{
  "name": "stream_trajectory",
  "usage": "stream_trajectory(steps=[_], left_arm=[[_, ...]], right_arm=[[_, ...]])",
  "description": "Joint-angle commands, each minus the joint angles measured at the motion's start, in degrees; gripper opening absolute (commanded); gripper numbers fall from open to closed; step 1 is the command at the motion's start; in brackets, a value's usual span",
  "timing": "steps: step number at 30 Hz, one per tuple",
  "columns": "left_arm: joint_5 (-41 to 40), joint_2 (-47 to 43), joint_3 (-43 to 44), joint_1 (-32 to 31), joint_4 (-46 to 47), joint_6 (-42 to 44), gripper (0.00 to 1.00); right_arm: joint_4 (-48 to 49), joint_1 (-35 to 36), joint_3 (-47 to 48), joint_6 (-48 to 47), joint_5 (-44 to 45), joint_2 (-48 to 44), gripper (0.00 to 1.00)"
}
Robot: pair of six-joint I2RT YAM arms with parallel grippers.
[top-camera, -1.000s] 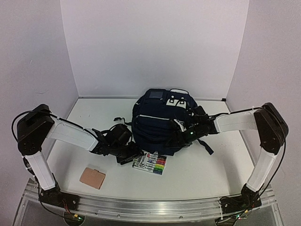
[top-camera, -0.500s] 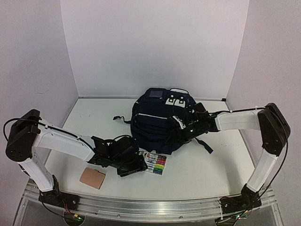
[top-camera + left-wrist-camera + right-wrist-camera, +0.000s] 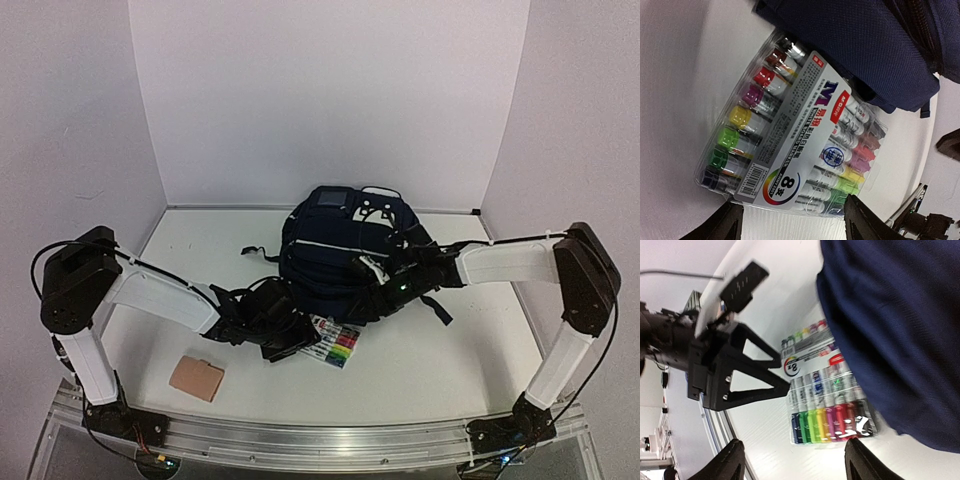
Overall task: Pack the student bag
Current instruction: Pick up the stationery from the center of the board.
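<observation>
The student bag (image 3: pixel 335 255), dark navy with a thin pale stripe, lies at the table's middle back. A clear pack of coloured markers (image 3: pixel 335 345) lies flat on the table against its near edge. My left gripper (image 3: pixel 297 340) is open and low at the pack's left end. In the left wrist view the marker pack (image 3: pixel 790 140) fills the frame, its near edge between my spread fingertips (image 3: pixel 725 225), and the bag (image 3: pixel 865 50) lies beyond. My right gripper (image 3: pixel 378 300) is open, hovering at the bag's near right edge. The right wrist view shows the pack (image 3: pixel 827 400), the bag (image 3: pixel 900 330) and the left gripper (image 3: pixel 740 375).
A small tan card (image 3: pixel 196 378) lies on the table near the front left. Black bag straps (image 3: pixel 437 310) trail onto the table right of the bag and one (image 3: pixel 255 254) to its left. White walls close in the table at the back and on both sides.
My left gripper has swung right and forward, ending at the marker pack's left end. My right gripper has risen slightly at the bag's near edge. The pack has turned and shifted slightly right.
</observation>
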Motion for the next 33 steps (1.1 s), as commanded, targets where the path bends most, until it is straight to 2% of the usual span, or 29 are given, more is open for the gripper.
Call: stream_trajectory(steps=[1,7,17,20,25,30,33], left_arm=[[-1.61,3.35,-1.23,3.00,5.27,-0.29,0.69],[-2.35,2.46,-1.75,4.64,3.48,0.16,0.69],[-1.93,-1.71,-3.71,4.05,2.63,1.52,0.72],[-1.93,-2.63,-4.40,3.50,3.42,0.82,0.72],[-1.37,-1.98,-6.60,2.22,11.93,-1.48,0.73],[0.07,2.83,-5.52,1.13,17.08,-3.09,0.70],[2.24,6.47,-4.55,0.91,20.31,-4.18,0.67]], right_arm=[[1.78,1.87,1.04,0.21,0.42,5.75,0.65],[2.47,1.77,2.24,-1.13,4.94,9.95,0.65],[2.63,1.59,4.84,-3.93,14.31,8.93,0.80],[2.54,1.59,5.11,-4.49,14.53,9.16,0.81],[2.23,1.71,4.21,-3.09,7.98,12.58,0.71],[1.98,1.84,2.98,0.80,1.39,16.42,0.66],[2.14,1.84,3.03,3.93,-4.35,17.35,0.57]])
